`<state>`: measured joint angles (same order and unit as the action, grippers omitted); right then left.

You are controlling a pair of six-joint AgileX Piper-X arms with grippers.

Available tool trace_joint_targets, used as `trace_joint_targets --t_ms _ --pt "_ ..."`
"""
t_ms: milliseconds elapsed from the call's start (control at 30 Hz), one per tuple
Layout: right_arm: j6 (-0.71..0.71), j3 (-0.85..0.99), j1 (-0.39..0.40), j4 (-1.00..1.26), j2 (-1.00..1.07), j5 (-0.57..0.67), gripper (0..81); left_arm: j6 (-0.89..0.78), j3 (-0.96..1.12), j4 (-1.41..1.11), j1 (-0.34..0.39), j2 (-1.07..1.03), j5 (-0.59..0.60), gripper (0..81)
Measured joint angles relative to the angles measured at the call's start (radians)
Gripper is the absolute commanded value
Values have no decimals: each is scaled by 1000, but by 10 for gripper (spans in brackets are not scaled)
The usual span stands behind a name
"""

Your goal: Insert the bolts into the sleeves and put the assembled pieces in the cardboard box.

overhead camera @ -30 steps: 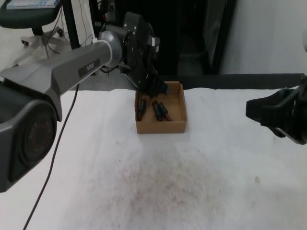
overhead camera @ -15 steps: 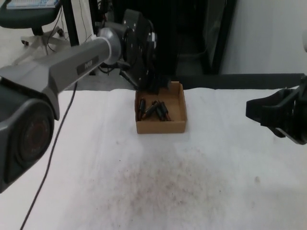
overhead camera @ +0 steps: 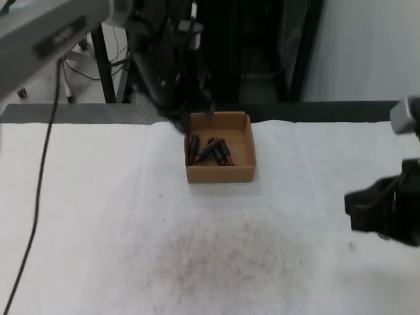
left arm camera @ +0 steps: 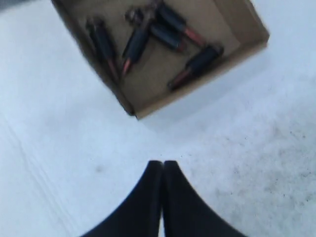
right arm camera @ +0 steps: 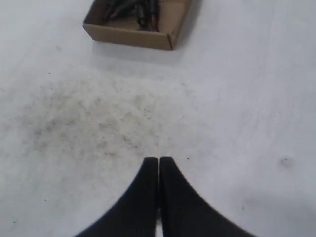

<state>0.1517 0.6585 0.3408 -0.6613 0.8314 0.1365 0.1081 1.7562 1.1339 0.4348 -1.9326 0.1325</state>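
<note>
Sitting near left end effector [left arm camera: 163,165] is cardboard box [left arm camera: 148,91].

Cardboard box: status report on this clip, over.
Left gripper shut, empty. Right gripper shut, empty. Assembled pieces lying inside cardboard box. Just stained cloth in front of it.

Open-topped cardboard box [overhead camera: 220,174] on cloth [overhead camera: 98,230], left arm [overhead camera: 157,65] by its far rim

Black tapered fingers [right arm camera: 145,197] (grey arm [overhead camera: 46,29])
</note>
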Motion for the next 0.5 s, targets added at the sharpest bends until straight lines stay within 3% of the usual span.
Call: trace_joint_targets --t_ms 200,333,500 --pt "-13 -4 -28 -58 -6 -24 8 -32 -428 -109 23 335 -3 1" --pt "-25 -31 -73 -80 -37 -25 8 -158 -849 -312 34 735 -35 1" --pt "-51 -146 -139 -129 -164 -25 8 -231 -1148 -441 34 1117 -132 1"
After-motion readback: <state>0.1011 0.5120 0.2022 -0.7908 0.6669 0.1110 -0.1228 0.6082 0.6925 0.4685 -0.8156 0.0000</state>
